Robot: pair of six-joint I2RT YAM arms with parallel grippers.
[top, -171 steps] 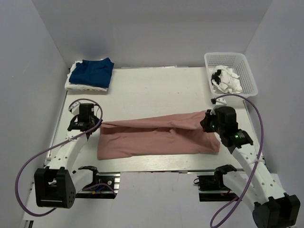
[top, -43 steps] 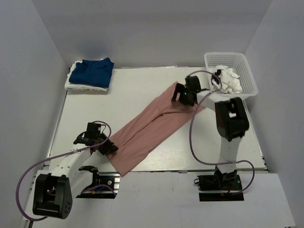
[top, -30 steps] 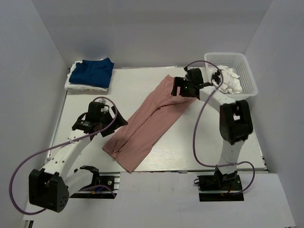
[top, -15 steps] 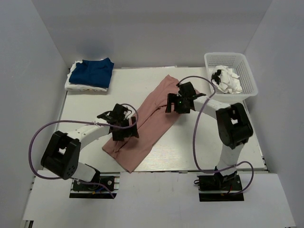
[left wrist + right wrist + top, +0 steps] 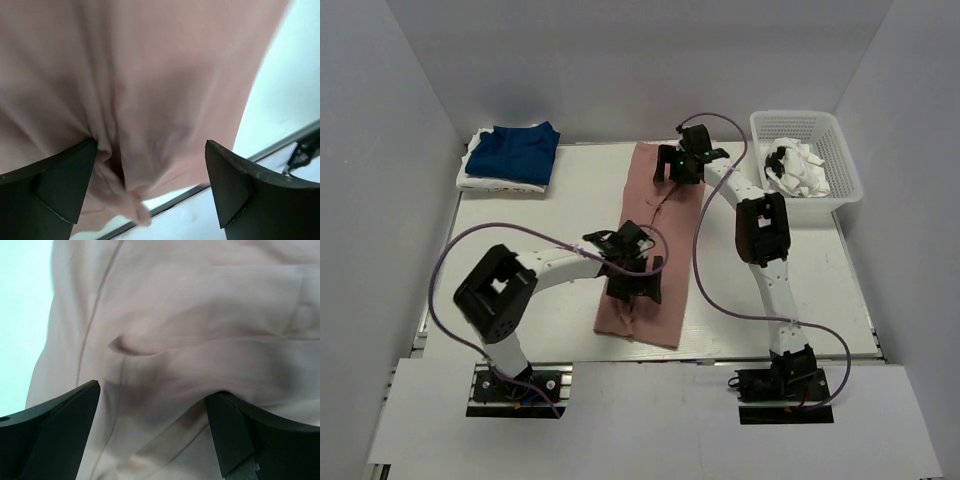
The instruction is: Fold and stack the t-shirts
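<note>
While the left gripper (image 5: pixel 638 280) and right gripper (image 5: pixel 678 165) hang spread wide, three t-shirts and one basket (image 5: pixel 848 170) share the table (image 5: pixel 520 260).
One dusty-pink t-shirt (image 5: pixel 665 225) lies mid-table as a long folded strip, with the left gripper over its near half and the right at its far end. One navy t-shirt (image 5: pixel 515 152) tops one white t-shirt (image 5: pixel 480 183) far-left. The basket holds crumpled white cloth (image 5: pixel 798 170).
</note>
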